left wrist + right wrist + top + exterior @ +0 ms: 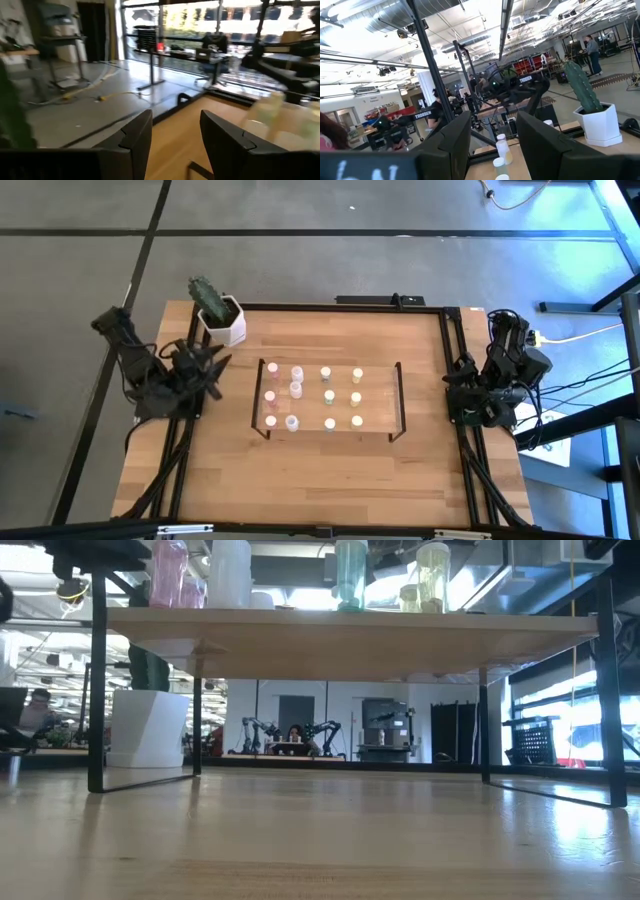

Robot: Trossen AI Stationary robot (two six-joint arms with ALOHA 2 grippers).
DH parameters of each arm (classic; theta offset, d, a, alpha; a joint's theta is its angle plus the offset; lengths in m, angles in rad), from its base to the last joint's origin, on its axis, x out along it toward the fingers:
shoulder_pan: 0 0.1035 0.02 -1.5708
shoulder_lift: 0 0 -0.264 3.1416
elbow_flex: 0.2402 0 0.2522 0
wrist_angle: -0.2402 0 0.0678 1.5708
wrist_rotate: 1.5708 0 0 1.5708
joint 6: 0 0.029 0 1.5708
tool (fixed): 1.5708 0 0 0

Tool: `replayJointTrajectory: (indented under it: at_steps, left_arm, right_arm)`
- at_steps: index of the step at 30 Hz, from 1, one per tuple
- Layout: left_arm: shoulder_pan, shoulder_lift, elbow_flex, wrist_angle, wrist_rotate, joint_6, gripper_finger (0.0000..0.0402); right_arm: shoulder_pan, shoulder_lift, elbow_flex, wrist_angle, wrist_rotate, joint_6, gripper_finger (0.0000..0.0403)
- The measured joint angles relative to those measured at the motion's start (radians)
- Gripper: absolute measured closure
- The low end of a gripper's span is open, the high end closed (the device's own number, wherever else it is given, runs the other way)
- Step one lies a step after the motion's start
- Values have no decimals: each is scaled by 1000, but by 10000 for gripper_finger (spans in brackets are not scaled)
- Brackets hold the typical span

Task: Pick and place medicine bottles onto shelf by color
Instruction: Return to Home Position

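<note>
Left wrist view shows the left claw (176, 120) parted, empty.

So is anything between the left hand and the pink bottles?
Between the left hand and pink bottles, only the black end frame of the shelf; the cactus pot sits off to the side.

You see a low light-wood shelf (382, 405) with thin black end frames, centred on the surface (300, 480). Twelve tiny pale-capped medicine bottles (296, 388) stand upright on it, sorted by colour: three pink ones (270, 396) at the left end, three white ones next to them, a pale green column (328, 396) in the middle, and a yellow column (355, 398) to the right.
</note>
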State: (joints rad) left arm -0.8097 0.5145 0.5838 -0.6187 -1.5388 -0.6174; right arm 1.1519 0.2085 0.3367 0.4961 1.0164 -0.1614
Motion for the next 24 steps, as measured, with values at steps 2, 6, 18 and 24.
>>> replayJointTrajectory:
  at_steps: [2, 6, 18, 24]
  left_arm:
    - [40, -16, 0, -18, -12, 40, 243]
    - [80, -92, 0, -127, -24, 10, 243]
    - [42, -313, 0, -104, 310, 16, 243]
    - [31, -314, 0, 316, 710, 526, 243]
  right_arm:
    - [0, 0, 0, 0, 0, 0, 242]
    - [0, 0, 0, 0, 0, -1, 242]
    - [0, 0, 0, 0, 2, -6, 242]
    - [0, 0, 0, -1, 2, -32, 242]
